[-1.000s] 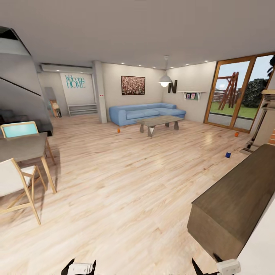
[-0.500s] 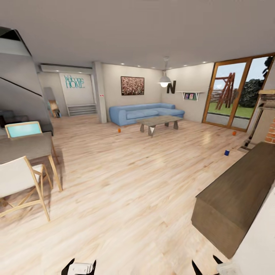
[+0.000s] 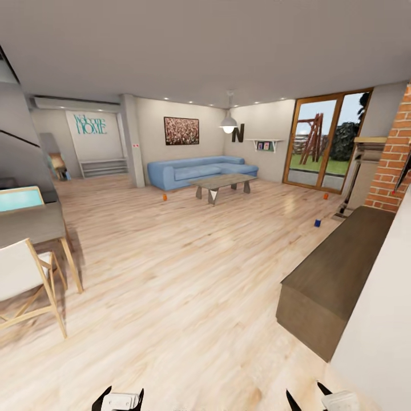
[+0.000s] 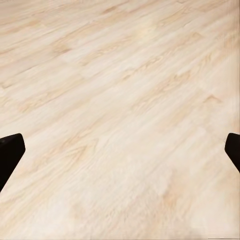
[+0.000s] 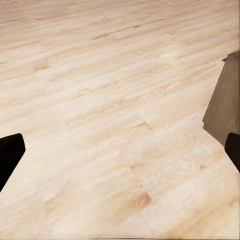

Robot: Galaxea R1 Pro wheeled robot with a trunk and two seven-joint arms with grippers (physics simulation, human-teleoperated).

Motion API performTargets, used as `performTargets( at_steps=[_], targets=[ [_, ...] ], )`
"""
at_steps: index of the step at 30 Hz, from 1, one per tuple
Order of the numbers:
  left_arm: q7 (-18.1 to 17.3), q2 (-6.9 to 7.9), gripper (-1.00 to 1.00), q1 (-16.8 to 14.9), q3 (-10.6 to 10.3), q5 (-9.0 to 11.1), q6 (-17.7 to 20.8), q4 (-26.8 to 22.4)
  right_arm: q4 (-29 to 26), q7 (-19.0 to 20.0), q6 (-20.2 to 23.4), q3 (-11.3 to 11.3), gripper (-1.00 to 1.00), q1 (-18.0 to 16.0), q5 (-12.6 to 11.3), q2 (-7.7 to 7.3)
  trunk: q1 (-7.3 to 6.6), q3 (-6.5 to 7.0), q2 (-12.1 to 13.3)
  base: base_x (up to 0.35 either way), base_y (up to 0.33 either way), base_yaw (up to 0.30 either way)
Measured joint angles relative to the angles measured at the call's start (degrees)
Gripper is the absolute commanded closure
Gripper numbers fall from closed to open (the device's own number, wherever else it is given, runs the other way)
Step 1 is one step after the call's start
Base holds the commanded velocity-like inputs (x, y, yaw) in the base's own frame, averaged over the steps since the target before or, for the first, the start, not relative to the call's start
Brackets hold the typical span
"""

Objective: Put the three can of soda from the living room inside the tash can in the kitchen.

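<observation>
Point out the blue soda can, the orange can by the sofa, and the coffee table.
Blue soda can [image 3: 317, 223], head view, middle of its side.
Orange can by the sofa [image 3: 165, 197], head view, middle of its side.
Coffee table [image 3: 222, 181], head view, centre of the tabletop.

Left gripper [image 4: 120, 155] over light wood floor [image 4: 125, 90], planks running diagonally w/ faint grain. Both dark fingertips [image 4: 9, 155] at opposite edges of the view, wide apart, nothing btwn them but floor. Fingers hold nothing.
</observation>
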Motion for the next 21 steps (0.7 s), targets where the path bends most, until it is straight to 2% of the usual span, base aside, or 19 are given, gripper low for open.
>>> performTargets(
  at_steps=[13, 21],
  targets=[
    [0.0, 0.00, -1.00, 0.0, 0.0, 0.1, -0.1, 0.0, -0.1, -0.2, 0.0, 0.2, -1.00, 0.0, 0.0, 0.25, 0.00, 0.15, 0.0, -0.122, 0.116, -0.074],
    [0.0, 0.00, -1.00, 0.0, 0.0, 0.1, -0.1, 0.0, -0.1, -0.2, 0.1, 0.1, -1.00, 0.0, -0.1, 0.26, 0.00, -0.13, 0.0, -0.034, 0.031, -0.169]
  ],
)
